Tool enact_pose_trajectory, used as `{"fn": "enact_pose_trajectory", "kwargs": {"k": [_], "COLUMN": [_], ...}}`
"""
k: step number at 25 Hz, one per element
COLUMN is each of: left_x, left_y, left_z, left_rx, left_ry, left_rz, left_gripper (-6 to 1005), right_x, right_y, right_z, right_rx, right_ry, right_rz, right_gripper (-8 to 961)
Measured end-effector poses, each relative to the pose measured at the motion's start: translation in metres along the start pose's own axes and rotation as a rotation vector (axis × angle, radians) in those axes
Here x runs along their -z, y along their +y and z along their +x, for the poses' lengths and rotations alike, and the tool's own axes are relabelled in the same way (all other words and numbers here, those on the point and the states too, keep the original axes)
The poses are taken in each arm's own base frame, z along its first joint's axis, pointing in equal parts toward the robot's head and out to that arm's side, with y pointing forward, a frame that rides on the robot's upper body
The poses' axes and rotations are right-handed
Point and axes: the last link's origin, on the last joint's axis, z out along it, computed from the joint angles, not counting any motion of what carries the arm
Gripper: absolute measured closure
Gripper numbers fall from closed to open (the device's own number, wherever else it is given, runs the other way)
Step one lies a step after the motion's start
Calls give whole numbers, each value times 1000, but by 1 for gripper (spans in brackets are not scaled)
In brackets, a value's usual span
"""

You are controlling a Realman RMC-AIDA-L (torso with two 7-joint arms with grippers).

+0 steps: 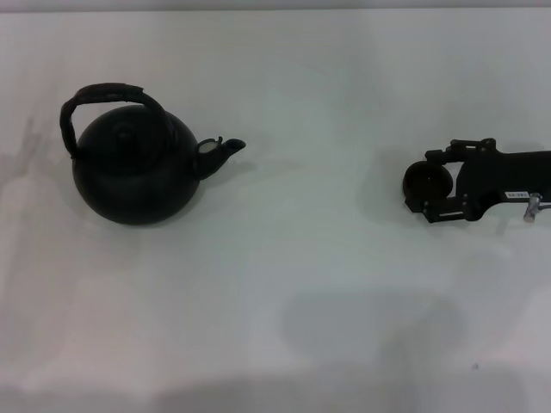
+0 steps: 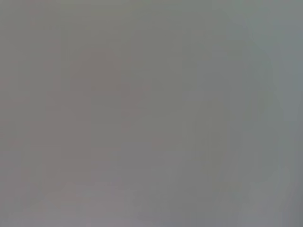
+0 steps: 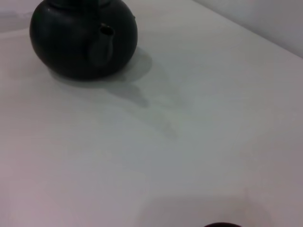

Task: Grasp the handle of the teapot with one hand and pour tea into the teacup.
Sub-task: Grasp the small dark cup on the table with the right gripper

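The black round teapot (image 1: 133,168) stands at the left of the white table, its spout (image 1: 222,151) turned toward the right. Its dark arched handle (image 1: 108,93) rises over the lid; nothing touches it. In the right wrist view the teapot (image 3: 80,40) is far off with its spout facing the camera. My right gripper (image 1: 430,184) lies low at the right of the table, reaching leftward, shut on the small dark teacup (image 1: 425,181), one finger on each side. A sliver of the teacup's rim (image 3: 222,225) shows in the right wrist view. My left gripper is out of view.
The white table (image 1: 310,258) stretches wide between teapot and teacup. A soft shadow (image 1: 370,327) lies on it near the front. The left wrist view shows only a plain grey surface.
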Motion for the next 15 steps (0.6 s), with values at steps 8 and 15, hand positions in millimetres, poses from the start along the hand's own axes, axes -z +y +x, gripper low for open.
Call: {"fn": "enact_pose_trajectory", "kwargs": {"k": [8,15], "left_x": [0,0], "left_y": [0,0], "left_z": [-1,-1], "left_rx": [-2,-1], "left_ry": [-11,-10], "left_rz": [-1,0], "left_gripper": [127,127], "right_x": [-6,-8], "right_y": [1,1], "right_z": [3,1], "right_rx": [35,46], "right_ry": [35,41], "right_rz": [5,-1], "right_gripper": [116,174]}}
